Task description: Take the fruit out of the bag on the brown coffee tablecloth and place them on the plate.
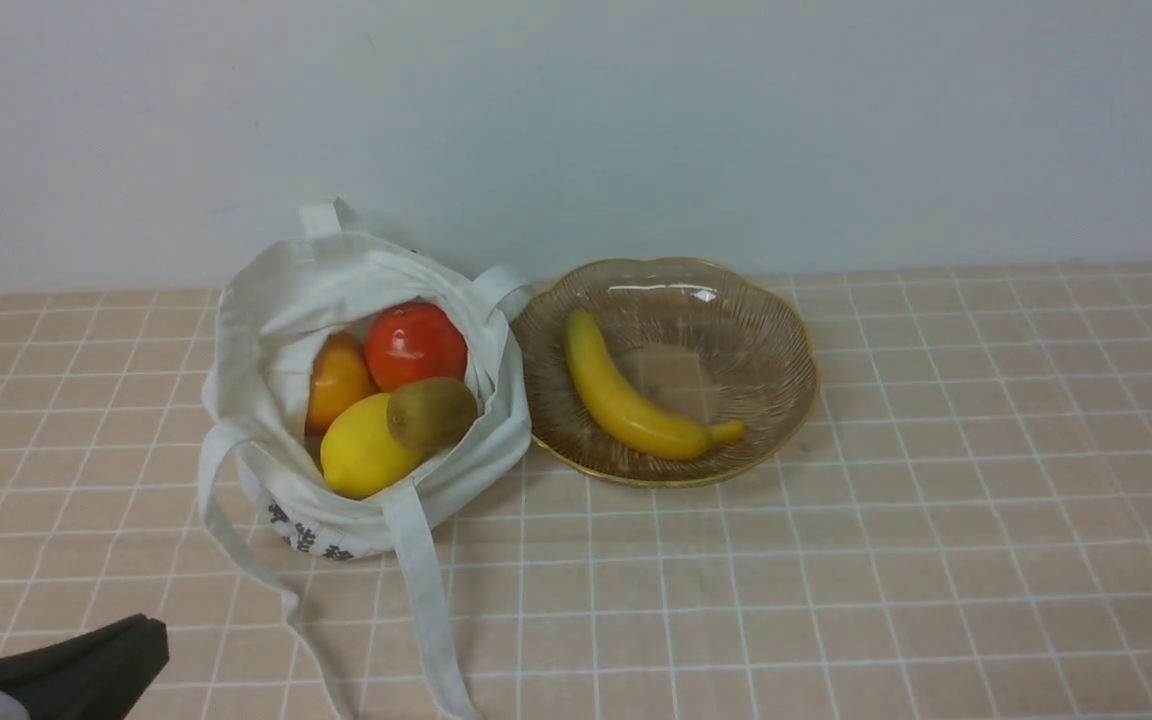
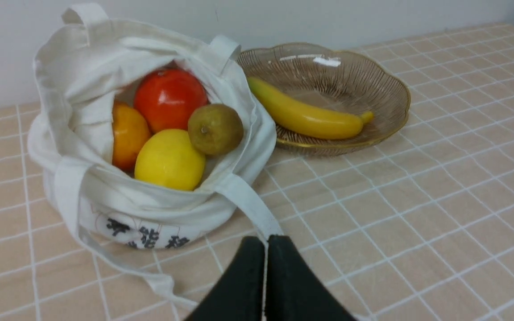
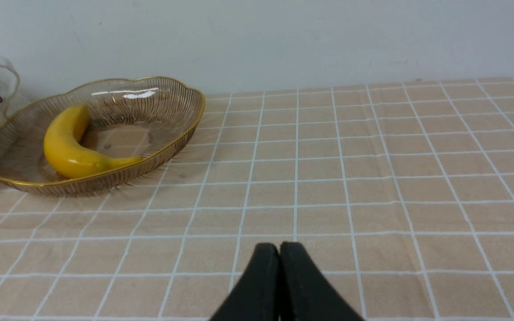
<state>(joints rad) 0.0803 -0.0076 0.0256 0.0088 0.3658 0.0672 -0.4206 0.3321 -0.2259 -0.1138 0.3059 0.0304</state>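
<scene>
The off-white bag stands open on the tablecloth, left of the plate. In the bag lie a red fruit, an orange fruit, a lemon and a kiwi. The banana lies in the plate. My left gripper is shut and empty, near the bag's strap; it shows at the front view's lower left. My right gripper is shut and empty over bare cloth, apart from the plate. It is out of the front view.
A pale wall runs behind the table. The bag's long straps trail toward the front edge. The tablecloth stretches right of the plate and in front of it.
</scene>
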